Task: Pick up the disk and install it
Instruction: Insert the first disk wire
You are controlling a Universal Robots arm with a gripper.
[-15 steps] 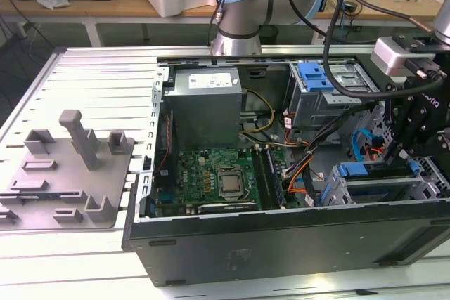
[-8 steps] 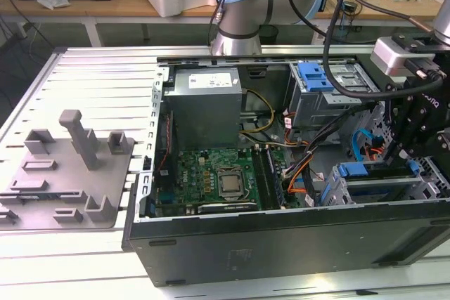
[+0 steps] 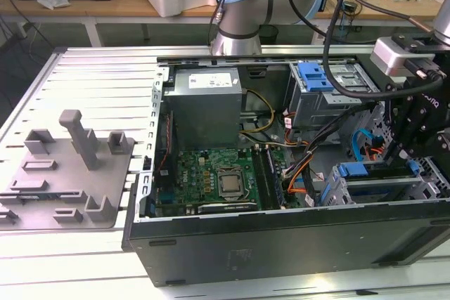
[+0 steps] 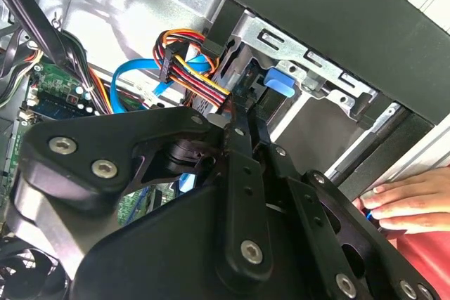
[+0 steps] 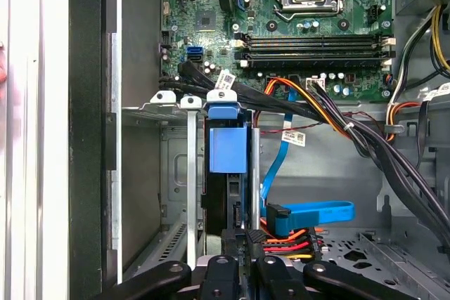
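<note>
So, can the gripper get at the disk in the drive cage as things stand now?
Probably yes. In the first wrist view the gripper is right at the end of the disk, which stands on edge in the drive cage. The orange and red cables lie beside it, not across the way.

One open computer case lies on the table, and the counts run from it. Inside it sit one green motherboard carrying one processor, one grey power supply box, and two drive cages with blue latches: one at the case's far side, one near its front wall. One disk stands in that nearer cage. One grey fixture plate rests outside the case. One hand lies beyond the case's outer edge.
</note>
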